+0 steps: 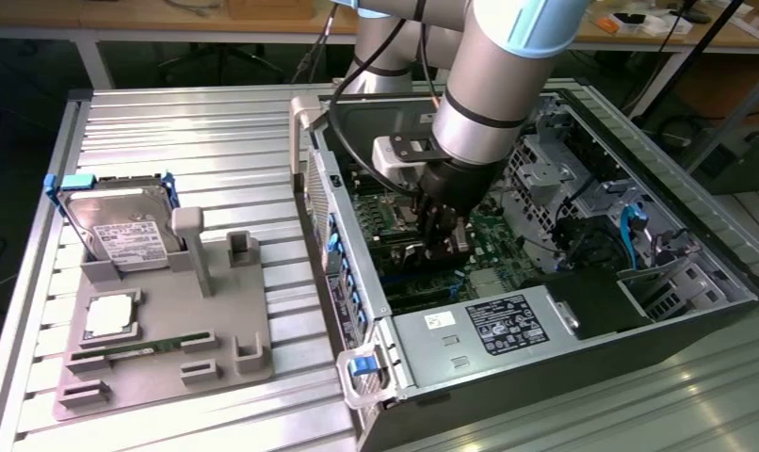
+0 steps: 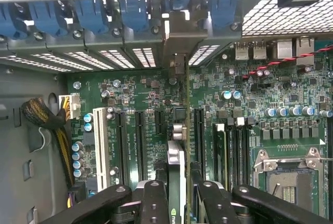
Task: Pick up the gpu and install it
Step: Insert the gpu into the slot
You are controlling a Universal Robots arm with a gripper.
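gpu [image 2: 177, 156] | edge-on, long axis along motherboard [image 2: 250, 104] slots | clenched by tool [image 2: 176, 198]

Blue slot latches [image 2: 93, 16] and case wall [image 1: 323, 188] crowd the claw [image 2: 177, 193]; motherboard [image 2: 260, 94] beside lies open.

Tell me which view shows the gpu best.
The wrist view: the gpu stands edge-on between the end effector fingers, over the motherboard slots. In the exterior view the gpu is mostly hidden behind the end effector inside the case.
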